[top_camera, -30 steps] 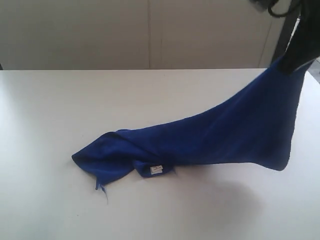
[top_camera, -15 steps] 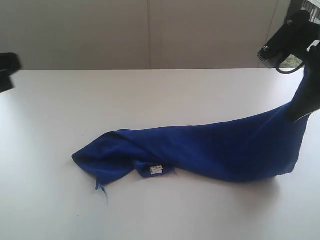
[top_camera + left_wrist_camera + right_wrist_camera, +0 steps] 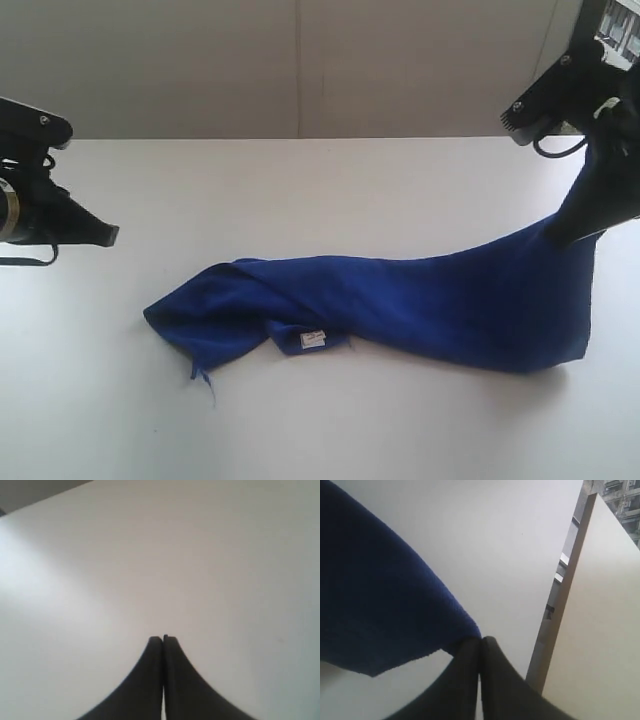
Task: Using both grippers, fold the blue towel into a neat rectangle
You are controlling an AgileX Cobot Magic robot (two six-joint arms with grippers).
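The blue towel (image 3: 420, 300) stretches across the white table (image 3: 300, 180), bunched at its left end where a small white label (image 3: 313, 339) shows. Its right end is lifted off the table. My right gripper (image 3: 562, 235) is shut on that raised corner; in the right wrist view the blue towel (image 3: 380, 605) hangs from the closed right gripper (image 3: 480, 640). My left gripper (image 3: 105, 236) hovers at the table's left side, well apart from the towel. In the left wrist view the left gripper (image 3: 163, 639) is shut with nothing in it, above bare table.
A pale wall (image 3: 300, 60) runs behind the table. The right wrist view shows the table's edge (image 3: 555, 610) and a beige panel (image 3: 600, 620) beyond it.
The right gripper has come down with the towel corner, so the raised cloth now slopes lower. The left arm has entered from the left edge and moved inward.
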